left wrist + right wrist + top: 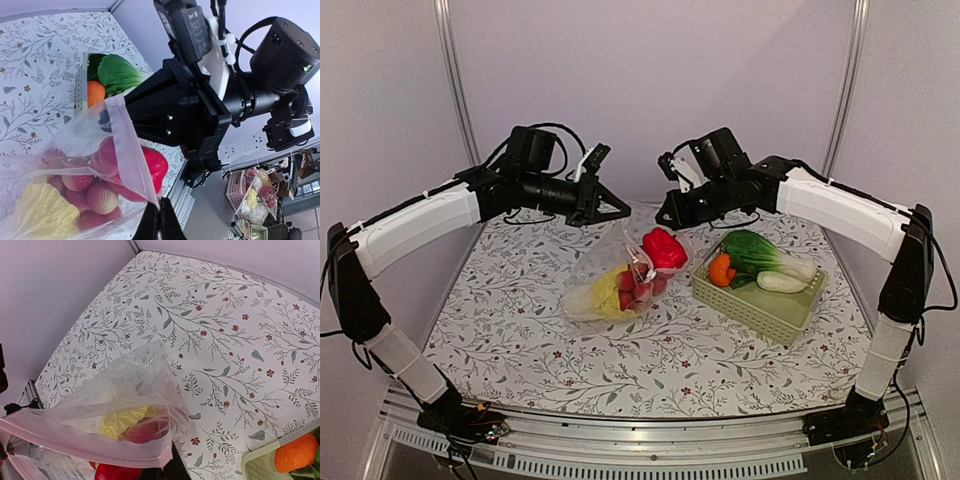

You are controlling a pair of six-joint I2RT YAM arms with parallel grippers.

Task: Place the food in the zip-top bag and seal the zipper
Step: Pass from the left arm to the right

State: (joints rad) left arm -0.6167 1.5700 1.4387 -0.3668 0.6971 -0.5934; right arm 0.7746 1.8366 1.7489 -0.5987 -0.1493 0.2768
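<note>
From above: transparent crinkly plastic zip-top bag (582, 298) slumped on the floral-print bench (520, 335), just below and between left claw (623, 211) and right claw (666, 217), mouth turned up toward both. Inside, yellow-white toy napa cabbage (606, 290) and cluster of small red-pink toy fruits (638, 288). Glossy red toy fruit (664, 248) at the mouth, directly under the right claw. Round orange toy fruit (721, 270) not yet bagged, off to the right claw's outer side in the pale green slotted plastic basket (750, 312).

From the left wrist: left claw pinched shut on the near end of the thin pinkish-clear press-seal strip (131, 150), stretched up and away from its tips to the right claw's tips at the other end.

From the right wrist: strip spread across just ahead of the claw, one corner dropping toward the tips at the bottom edge. Tips barely in view, so cannot tell whether clamped on it or only closing round it.

Handling, as a judgement: featherlight, floppy, slippery film, likely to sag and fold, with only the strip stiff enough to take. Best held at the strip's two ends and drawn taut before pressing along it. Toys hard and light, prone to roll out of an open mouth.
</note>
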